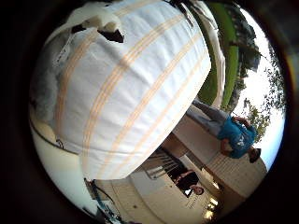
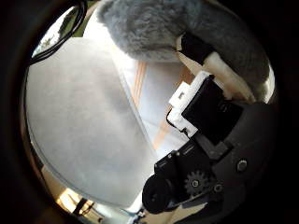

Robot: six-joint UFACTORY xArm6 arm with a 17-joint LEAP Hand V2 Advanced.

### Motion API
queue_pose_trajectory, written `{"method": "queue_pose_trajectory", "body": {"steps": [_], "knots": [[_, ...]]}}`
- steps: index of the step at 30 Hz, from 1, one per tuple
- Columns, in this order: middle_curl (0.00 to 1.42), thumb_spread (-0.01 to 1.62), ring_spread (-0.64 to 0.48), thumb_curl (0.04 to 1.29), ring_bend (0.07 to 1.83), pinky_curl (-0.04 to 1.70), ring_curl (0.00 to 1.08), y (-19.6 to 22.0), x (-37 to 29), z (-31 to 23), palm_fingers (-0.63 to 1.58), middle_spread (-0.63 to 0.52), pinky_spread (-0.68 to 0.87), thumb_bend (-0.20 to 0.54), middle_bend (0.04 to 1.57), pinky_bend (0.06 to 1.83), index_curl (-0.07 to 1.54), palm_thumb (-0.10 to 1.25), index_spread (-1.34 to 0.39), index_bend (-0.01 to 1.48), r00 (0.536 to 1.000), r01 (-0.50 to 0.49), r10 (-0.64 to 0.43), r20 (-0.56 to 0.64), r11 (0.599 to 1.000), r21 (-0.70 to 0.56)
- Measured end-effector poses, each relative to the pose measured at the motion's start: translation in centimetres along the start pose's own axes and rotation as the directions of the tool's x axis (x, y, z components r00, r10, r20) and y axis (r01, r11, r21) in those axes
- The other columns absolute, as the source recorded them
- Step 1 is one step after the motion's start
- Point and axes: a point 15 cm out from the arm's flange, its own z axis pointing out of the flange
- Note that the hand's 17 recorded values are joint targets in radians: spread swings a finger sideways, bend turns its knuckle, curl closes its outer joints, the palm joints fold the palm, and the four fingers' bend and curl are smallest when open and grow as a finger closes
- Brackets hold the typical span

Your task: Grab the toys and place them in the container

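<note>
A grey furry plush toy (image 2: 154,28) fills one side of the thumb side view, close to the palm. My right hand (image 2: 205,140) has its black and white fingers curled against the toy, and a pale fingertip (image 2: 224,70) presses into the fur. The same grey toy (image 1: 46,79) appears in the little finger side view, beside another white fingertip (image 1: 100,21). A broad, pale grey flat surface (image 2: 79,121) lies beside the toy; I cannot tell whether it is the container.
A white cloth with orange stripes (image 1: 135,88) covers a flat table under the hand. Beyond it are a green lawn (image 1: 229,60), a beige building wall (image 1: 224,163) and a metal rack (image 1: 161,163).
</note>
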Motion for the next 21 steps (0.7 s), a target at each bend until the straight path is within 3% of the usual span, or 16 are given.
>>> {"method": "queue_pose_trajectory", "body": {"steps": [4, 12, 21], "knots": [[0.88, 1.13, -0.03, 0.54, 1.27, 0.65, 0.70, 2.0, 1.3, -4.8, 1.09, -0.24, 0.35, 0.034, 0.96, 1.20, 0.18, 0.99, -0.59, 0.34, 0.999, -0.040, 0.042, -0.017, 0.996, 0.082], [1.01, 1.15, -0.08, 0.60, 1.35, 0.79, 0.77, 9.6, -1.7, -13.4, 0.97, -0.26, 0.27, -0.007, 1.06, 1.31, 0.22, 1.01, -0.77, 0.54, 0.999, -0.047, 0.049, -0.016, 0.992, 0.114], [1.09, 1.16, -0.11, 0.64, 1.42, 0.90, 0.82, 16.6, -16.1, -22.2, 0.87, -0.27, 0.22, -0.016, 1.13, 1.38, 0.28, 0.99, -0.90, 0.69, 0.989, 0.146, -0.150, 0.006, 0.966, 0.213]]}}
